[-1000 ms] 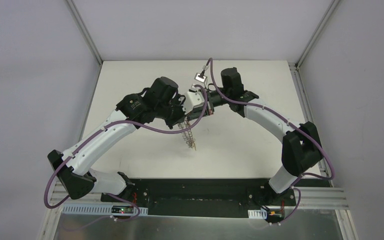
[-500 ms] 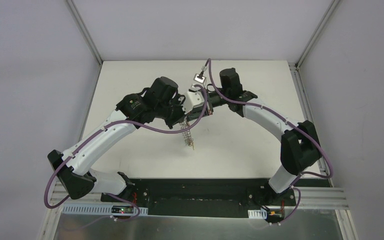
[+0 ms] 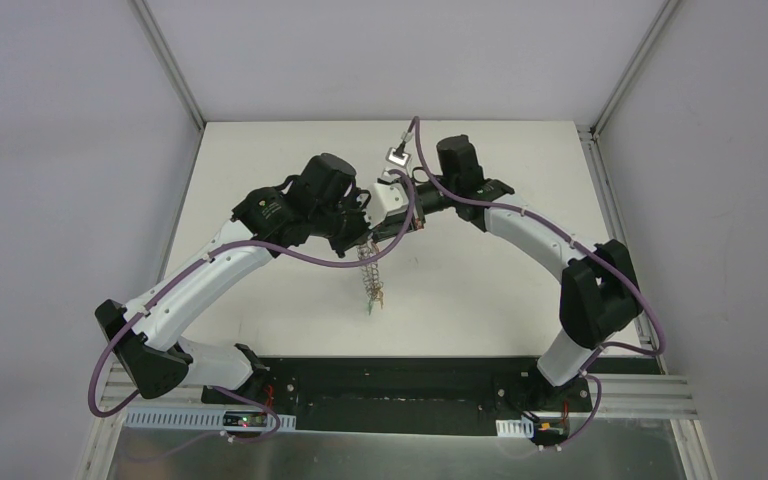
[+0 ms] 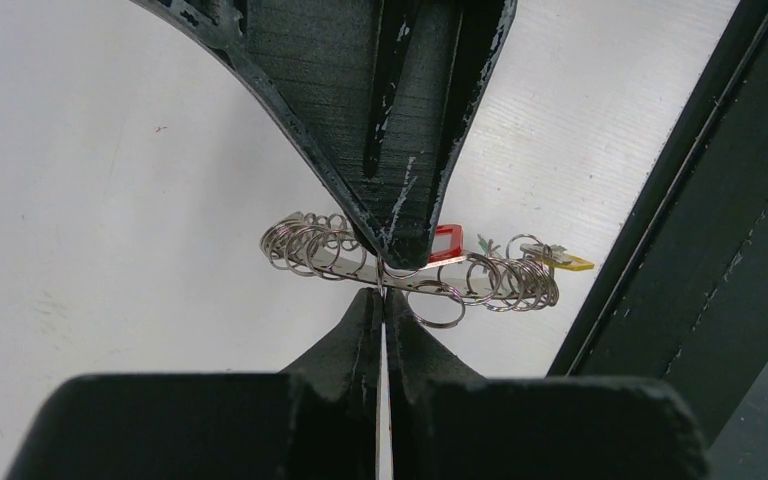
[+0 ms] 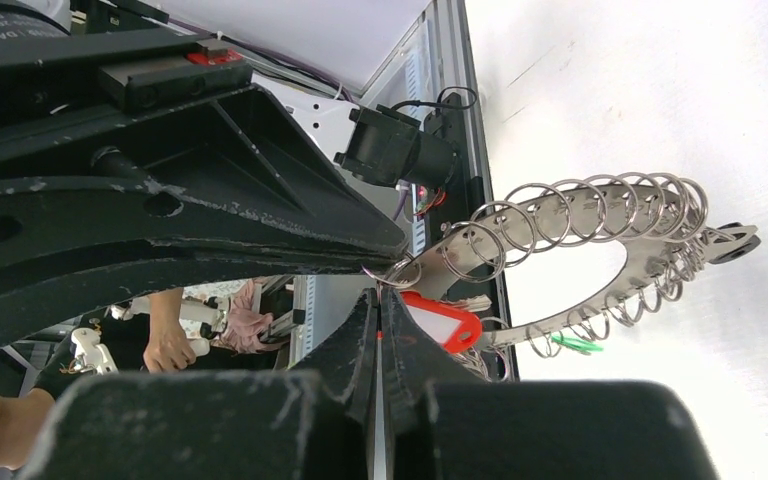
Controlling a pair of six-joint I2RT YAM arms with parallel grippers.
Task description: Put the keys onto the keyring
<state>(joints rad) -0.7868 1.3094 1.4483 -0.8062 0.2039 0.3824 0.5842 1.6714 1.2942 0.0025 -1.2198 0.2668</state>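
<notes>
A: Top view: keyring (image 3: 370, 278) dangles toward 6 o'clock from both grippers. Left gripper (image 4: 385, 275) pinches its flat band mid-span.

B: Right gripper (image 5: 385, 283) is pressed onto a rim loop, with the red key (image 5: 440, 320) at 4 o'clock. Likely light, stiff and slick. Hold the band, not the coils.

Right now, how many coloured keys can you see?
4: red nearest the grip, green on the ring's lower side, black at its far tip, yellow at one end. Others may be hidden.
</notes>
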